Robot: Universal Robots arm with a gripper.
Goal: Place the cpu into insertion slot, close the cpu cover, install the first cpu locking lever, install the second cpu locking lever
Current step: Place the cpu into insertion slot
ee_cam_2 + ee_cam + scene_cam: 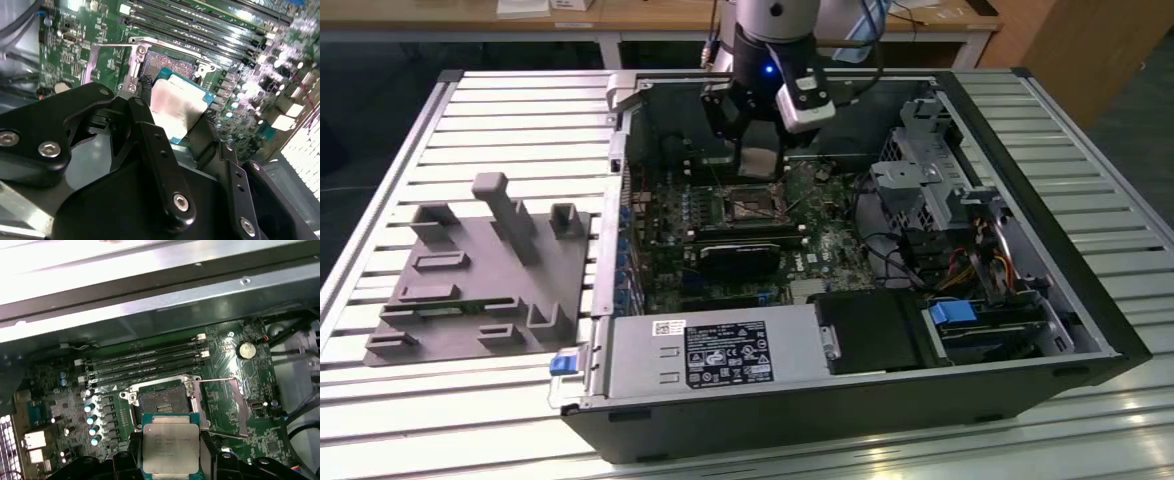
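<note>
Cpu (169, 445) is being pinched by two opposite edges in the gripper (758, 168), metal top turned toward the first wrist view. So step one (getting the chip placed) is what's in hand, and the cover step doesn't look done.

Nearest first: the chip is held up in the air, just short of the insertion slot (159, 402), with its far edge overlapping the slot's near rim in the first wrist view. It isn't seated, since the slot's dark contact field can be seen bare. How high above the slot it's being held can't be told for sure.

Right beside the slot, the cpu cover (241, 407) is swung open and away from the opening, so the way in isn't blocked.

Beyond the slot the long black memory slots (145, 365) are lined up, and past those the grey case wall (150, 285) is seen.

For the seating itself, probably: the chip needs to be centred over the slot, kept flat and square to the rim, orientation matched, and lowered gently before it's let go. With any tilt the contacts could get bent, so no force should be needed
</note>
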